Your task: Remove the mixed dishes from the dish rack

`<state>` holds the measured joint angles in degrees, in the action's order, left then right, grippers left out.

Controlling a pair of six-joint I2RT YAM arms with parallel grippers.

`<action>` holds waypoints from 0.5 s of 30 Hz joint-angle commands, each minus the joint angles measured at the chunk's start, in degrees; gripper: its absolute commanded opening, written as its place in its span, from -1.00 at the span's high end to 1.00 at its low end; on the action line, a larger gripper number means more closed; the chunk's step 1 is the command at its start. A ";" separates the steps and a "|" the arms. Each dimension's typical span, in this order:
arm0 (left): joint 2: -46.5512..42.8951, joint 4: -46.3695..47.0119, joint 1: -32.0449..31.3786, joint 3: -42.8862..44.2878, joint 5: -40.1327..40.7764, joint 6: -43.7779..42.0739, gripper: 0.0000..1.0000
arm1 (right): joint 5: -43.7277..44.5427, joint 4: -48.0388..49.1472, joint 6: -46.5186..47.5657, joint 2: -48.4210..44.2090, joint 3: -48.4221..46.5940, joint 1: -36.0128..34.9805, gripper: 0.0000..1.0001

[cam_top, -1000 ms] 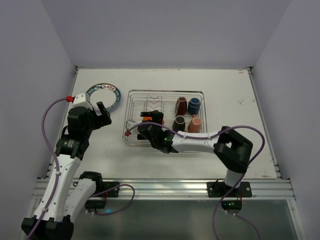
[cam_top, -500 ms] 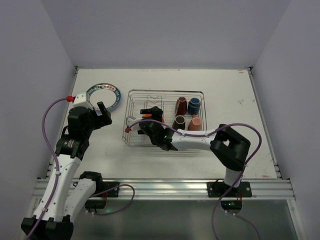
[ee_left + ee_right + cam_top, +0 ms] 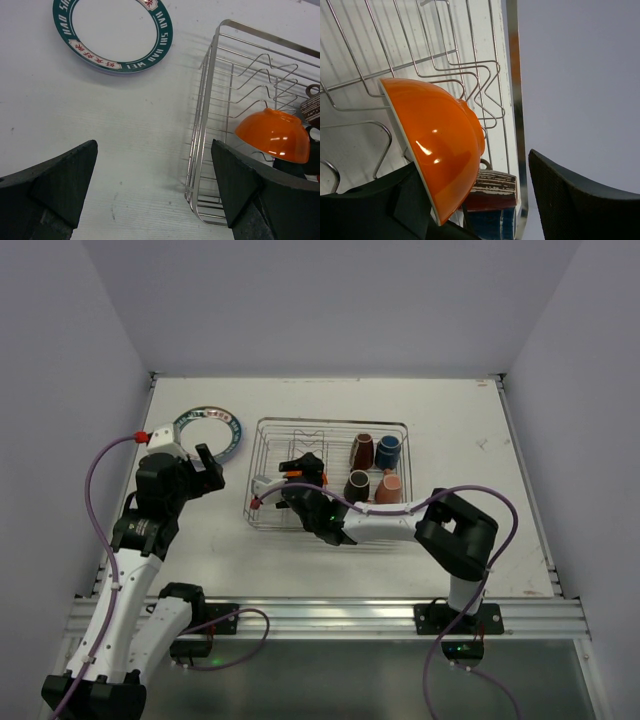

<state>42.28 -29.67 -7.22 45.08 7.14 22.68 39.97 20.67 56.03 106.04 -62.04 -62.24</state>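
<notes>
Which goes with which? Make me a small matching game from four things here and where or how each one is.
Things:
1. green-rimmed plate
2. orange bowl
3. blue mug
4. left gripper

Places or states:
A. right half of the dish rack, beside a maroon mug
B. flat on the table, outside the rack
C. open, over bare table between plate and rack
D. tilted, in the rack's left half

Pairs: 1-B, 2-D, 3-A, 4-C.
</notes>
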 commanded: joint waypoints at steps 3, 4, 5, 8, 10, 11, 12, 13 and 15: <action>-0.62 2.16 -0.51 -0.52 -0.54 -1.85 -1.00 | 1.96 7.11 2.07 -2.77 0.34 0.36 -0.47; -0.62 2.25 -0.51 -0.52 -0.54 -1.85 -1.00 | 1.78 7.11 2.07 -3.03 0.43 0.36 -0.46; -0.62 2.16 -0.51 -0.52 -0.54 -1.85 -1.00 | 1.43 7.11 1.98 -3.38 0.52 0.45 -0.46; -0.71 2.25 -0.51 -0.61 -0.46 -1.85 -1.00 | 1.17 7.02 1.63 -3.73 0.60 0.45 -0.46; -0.71 2.25 -0.51 -0.61 -0.46 -1.85 -1.00 | 0.82 7.02 1.54 -4.08 0.78 0.45 -0.46; -0.80 2.16 -0.60 -0.61 -0.46 -1.85 -1.00 | 0.73 7.11 1.28 -4.26 0.87 0.54 -0.45; -0.88 2.16 -0.60 -0.61 -0.46 -1.85 -1.00 | 0.73 7.46 1.19 -4.61 0.96 0.54 -0.45; -0.89 2.16 -0.60 -0.61 -0.46 -1.85 -1.00 | 0.73 7.98 1.27 -4.87 1.22 0.54 -0.45; -0.97 2.34 -0.60 -0.61 -0.46 -1.85 -1.00 | 0.82 9.03 1.71 -5.40 1.57 0.54 -0.45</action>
<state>42.00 -29.67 -7.27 45.08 7.03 22.68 39.53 22.28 56.69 105.34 -60.60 -62.19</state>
